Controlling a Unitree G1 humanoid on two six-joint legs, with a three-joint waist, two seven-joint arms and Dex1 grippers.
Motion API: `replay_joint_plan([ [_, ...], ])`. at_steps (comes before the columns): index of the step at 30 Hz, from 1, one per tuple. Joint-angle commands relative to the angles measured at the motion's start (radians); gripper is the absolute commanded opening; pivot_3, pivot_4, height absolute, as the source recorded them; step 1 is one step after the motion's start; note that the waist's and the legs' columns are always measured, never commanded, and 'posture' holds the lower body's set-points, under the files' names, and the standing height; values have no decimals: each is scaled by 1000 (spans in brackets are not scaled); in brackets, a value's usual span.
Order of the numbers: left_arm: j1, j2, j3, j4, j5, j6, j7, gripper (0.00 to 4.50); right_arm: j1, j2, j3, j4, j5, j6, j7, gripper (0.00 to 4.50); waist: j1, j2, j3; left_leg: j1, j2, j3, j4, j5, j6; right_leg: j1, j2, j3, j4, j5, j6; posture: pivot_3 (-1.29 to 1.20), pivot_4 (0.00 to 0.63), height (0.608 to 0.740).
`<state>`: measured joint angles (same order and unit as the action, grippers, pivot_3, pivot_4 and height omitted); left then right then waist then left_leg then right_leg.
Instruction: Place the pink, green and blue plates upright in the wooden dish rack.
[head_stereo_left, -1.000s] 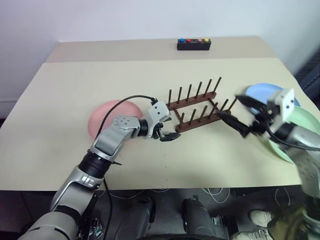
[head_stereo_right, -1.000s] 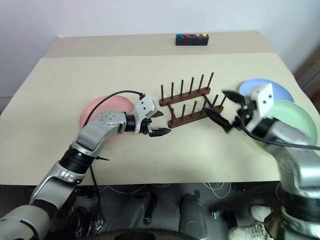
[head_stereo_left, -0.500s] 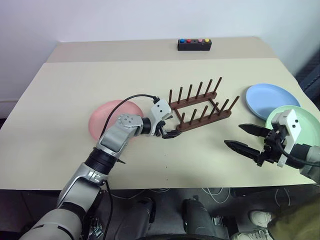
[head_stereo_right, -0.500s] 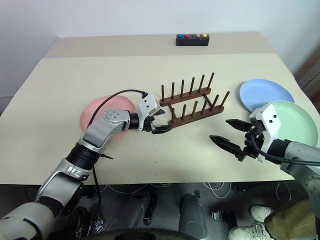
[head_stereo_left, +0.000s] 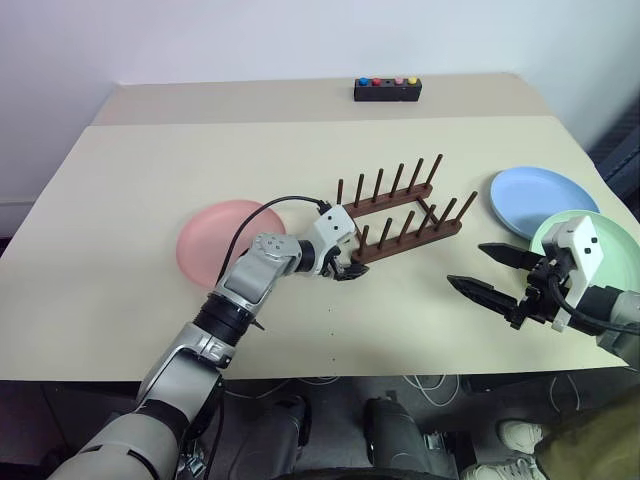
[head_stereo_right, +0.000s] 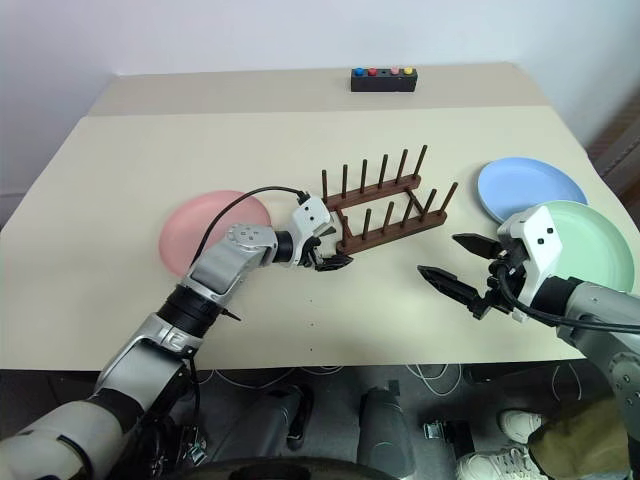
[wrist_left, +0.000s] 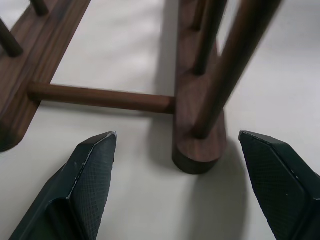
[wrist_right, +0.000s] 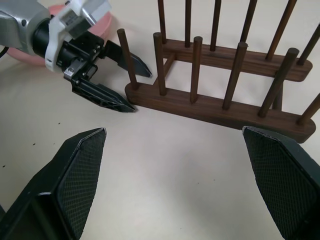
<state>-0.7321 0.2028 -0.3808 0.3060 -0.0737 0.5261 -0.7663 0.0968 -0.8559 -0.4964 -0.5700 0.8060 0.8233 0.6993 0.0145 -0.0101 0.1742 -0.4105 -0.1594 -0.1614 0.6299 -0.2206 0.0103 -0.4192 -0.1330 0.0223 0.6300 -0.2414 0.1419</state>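
mid-table, the dark brown wooden dish rack (head_stereo_left: 398, 222) stands empty, its long axis running diagonally from near-left to far-right, pegs upright. left gripper (head_stereo_left: 346, 259) spread wide astride the rack's near-left rail end, grasping nothing. right gripper (head_stereo_left: 490, 270) released, near the rack's right end. salmon pink round plate (head_stereo_left: 217, 238) flat left of the rack; light blue plate (head_stereo_left: 538, 198) and mint green plate (head_stereo_left: 610, 233) flat to its right.

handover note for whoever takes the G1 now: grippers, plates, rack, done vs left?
Left gripper: open, empty, fingers straddling the near rail end of the wooden dish rack.
Right gripper: open, empty, hovering right of the rack.
Pink plate lies flat left of the rack; blue plate and green plate lie flat on the right.
Done: none racked.
Left: all three plates.
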Motion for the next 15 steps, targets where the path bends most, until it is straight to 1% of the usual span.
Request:
replay_joint_plan([
  [1, -22, -25, -8, 10, 7, 11, -12, 3115, -1, 1, -22, -40, 2, -23, -8, 4500, 0, 0, 0, 0, 0, 0, 0, 0, 0, 0, 0, 0, 0, 0, 0, 0, 150, 740],
  [5, -25, -33, -6, 23, 14, 15, -17, 1096, -4, 1, -21, -39, 0, -25, -12, 4500, 0, 0, 0, 0, 0, 0, 0, 0, 0, 0, 0, 0, 0, 0, 0, 0, 150, 740],
  [6, -26, -34, -9, 26, 19, 9, -18, 742, -3, 0, -20, -39, -4, -27, -12, 4500, 0, 0, 0, 0, 0, 0, 0, 0, 0, 0, 0, 0, 0, 0, 0, 0, 150, 740],
  [12, -43, -43, 11, 35, 29, -21, -16, 754, -7, 1, -16, -29, -18, -42, -12, 4500, 0, 0, 0, 0, 0, 0, 0, 0, 0, 1, 0, 0, 0, 0, 0, 0, 150, 740],
  [15, -55, -40, 16, 39, 24, -55, -41, 754, -10, 0, -13, -21, -26, -52, -11, 4500, 0, 0, 0, 0, 0, 0, 1, 0, 0, 1, 0, 0, 0, 0, 1, 0, 150, 740],
])
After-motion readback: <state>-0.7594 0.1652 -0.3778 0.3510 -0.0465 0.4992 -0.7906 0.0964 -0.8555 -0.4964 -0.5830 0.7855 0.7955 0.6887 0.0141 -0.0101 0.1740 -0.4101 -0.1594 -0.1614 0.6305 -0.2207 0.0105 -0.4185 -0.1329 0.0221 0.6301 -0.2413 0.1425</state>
